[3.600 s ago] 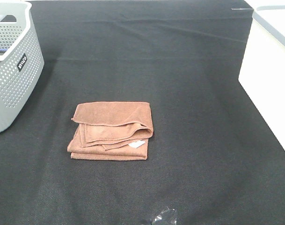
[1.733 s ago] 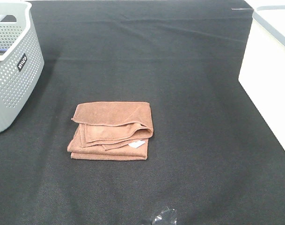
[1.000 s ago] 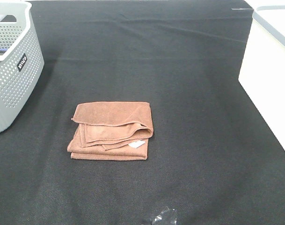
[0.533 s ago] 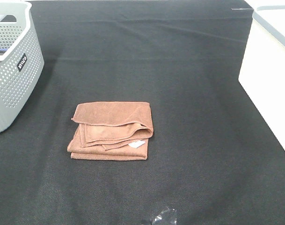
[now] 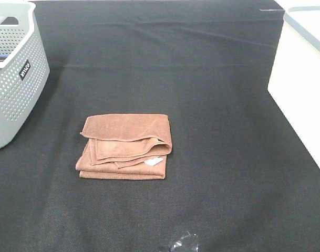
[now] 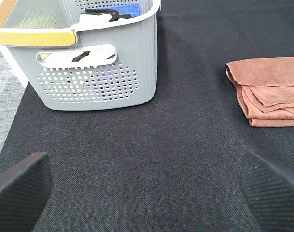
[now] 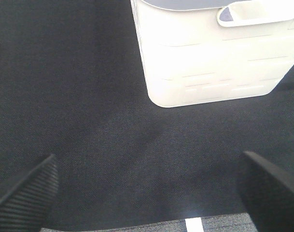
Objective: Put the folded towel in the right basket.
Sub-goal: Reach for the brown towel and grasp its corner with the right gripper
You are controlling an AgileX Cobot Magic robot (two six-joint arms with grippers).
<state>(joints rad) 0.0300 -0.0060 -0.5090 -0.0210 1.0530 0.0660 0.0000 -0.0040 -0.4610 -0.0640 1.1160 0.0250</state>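
A folded brown towel (image 5: 125, 146) lies flat on the black cloth, left of the middle; it also shows in the left wrist view (image 6: 268, 90). The white right basket (image 5: 301, 84) stands at the right edge and shows in the right wrist view (image 7: 209, 58). My left gripper (image 6: 147, 193) is open and empty, its fingertips (image 6: 21, 186) wide apart above bare cloth, short of the towel. My right gripper (image 7: 147, 191) is open and empty, with its fingertips (image 7: 28, 191) spread in front of the white basket. Neither gripper shows in the high view.
A grey perforated basket (image 5: 15, 73) with a yellow handle stands at the far left and holds blue and black items (image 6: 113, 12). A small dark glossy object (image 5: 183, 242) lies at the front edge of the cloth.
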